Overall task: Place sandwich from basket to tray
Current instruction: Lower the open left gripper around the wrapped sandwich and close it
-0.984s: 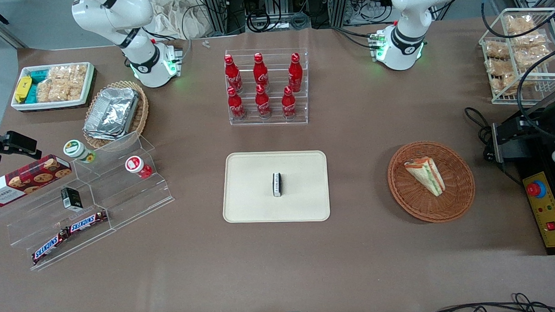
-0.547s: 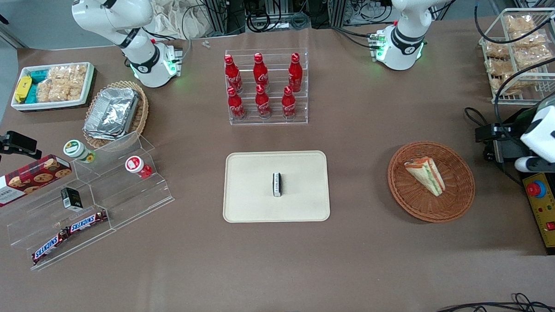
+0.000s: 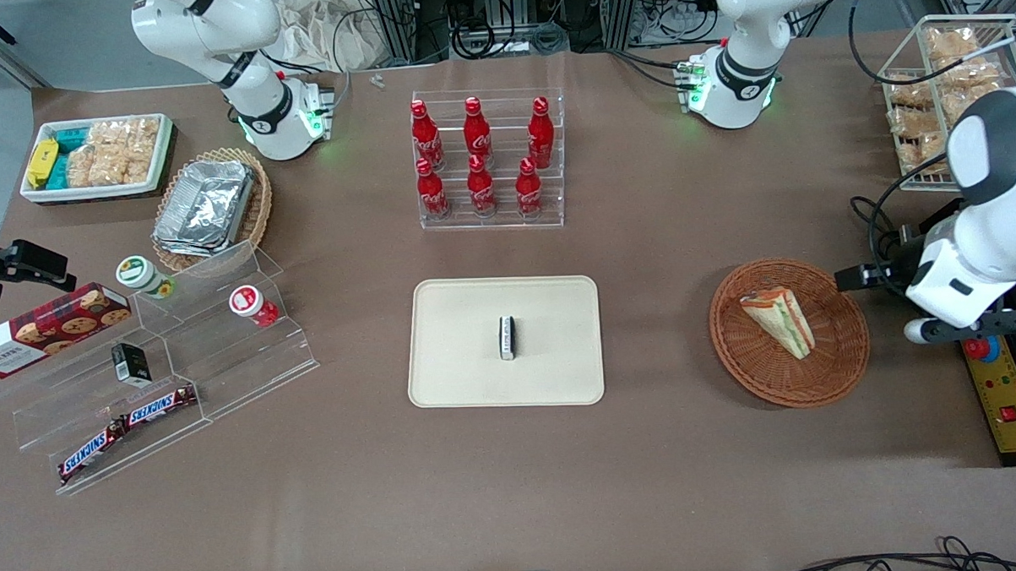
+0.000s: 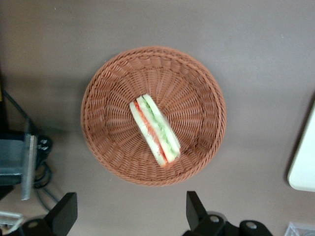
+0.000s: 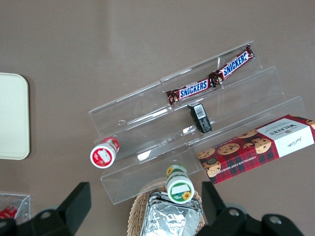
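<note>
The triangular wedge sandwich [image 3: 780, 320] [image 4: 154, 129] of pale bread with green and orange-red filling lies inside the round reddish-brown woven wicker basket [image 3: 840, 363] [image 4: 110, 93], resting on the basket floor with its layered cut face upward in my wrist view; nothing touches it. My gripper [image 4: 132, 216] hangs above the table just beside the basket rim, on the working arm's end of the table, and is spread wide and holding nothing: its two black fingers [image 4: 65, 212] stand well apart, with bare brown tabletop and the basket's edge between them. Only the finger ends show in the wrist view; their roots are cut off by the frame edge. In the front view my two fingers cannot be made out as a pair, nor how far apart they are, since the white wrist housing [image 3: 956, 282] covers most of the gripper, and only a dark finger end projects from it toward the basket rim. The flat cream-beige rectangular tray [image 3: 460, 355] with rounded corners sits well apart from the basket, toward the middle of the table; the wrist view catches only one cut-off corner of it [image 4: 304, 164]. A small black-and-white oblong item [image 3: 506, 337] stands on the tray's middle; its label is too small to read. Dark cabling and a grey metal part [image 4: 22, 164] near the basket are partly out of frame and I cannot identify them.
</note>
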You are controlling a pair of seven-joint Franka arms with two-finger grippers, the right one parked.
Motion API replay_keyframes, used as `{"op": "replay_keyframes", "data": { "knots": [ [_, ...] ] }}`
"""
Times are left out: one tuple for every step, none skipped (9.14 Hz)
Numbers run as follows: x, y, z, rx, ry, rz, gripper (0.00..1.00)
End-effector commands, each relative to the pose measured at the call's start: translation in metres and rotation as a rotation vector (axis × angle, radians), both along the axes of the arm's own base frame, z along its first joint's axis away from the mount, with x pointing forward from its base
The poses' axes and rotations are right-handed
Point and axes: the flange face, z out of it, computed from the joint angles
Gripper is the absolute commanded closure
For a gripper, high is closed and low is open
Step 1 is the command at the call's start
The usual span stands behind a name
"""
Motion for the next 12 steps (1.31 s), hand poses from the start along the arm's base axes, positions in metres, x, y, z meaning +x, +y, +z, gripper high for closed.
{"op": "replay_keyframes", "data": {
  "knots": [
    [-0.023,-0.005,-0.046,-0.014,-0.036,0.194,0.01],
    [-0.030,-0.008,-0.071,-0.013,-0.056,0.274,0.01],
    [-0.035,-0.010,-0.093,-0.016,-0.087,0.347,0.01],
    [-0.039,-0.012,-0.108,-0.018,-0.096,0.381,0.01],
    [-0.043,-0.012,-0.123,-0.019,-0.090,0.402,0.01],
    [-0.045,-0.013,-0.137,-0.025,-0.096,0.431,0.01],
    [-0.047,-0.014,-0.151,-0.027,-0.097,0.451,0.01],
    [-0.048,-0.015,-0.160,-0.028,-0.089,0.450,0.01],
    [-0.049,-0.015,-0.169,-0.027,-0.075,0.448,0.01],
    [-0.049,-0.015,-0.176,-0.030,-0.073,0.448,0.02],
    [-0.051,-0.016,-0.183,-0.030,-0.064,0.447,0.06],
    [-0.051,-0.016,-0.185,-0.030,-0.061,0.447,0.23]
  ]
}}
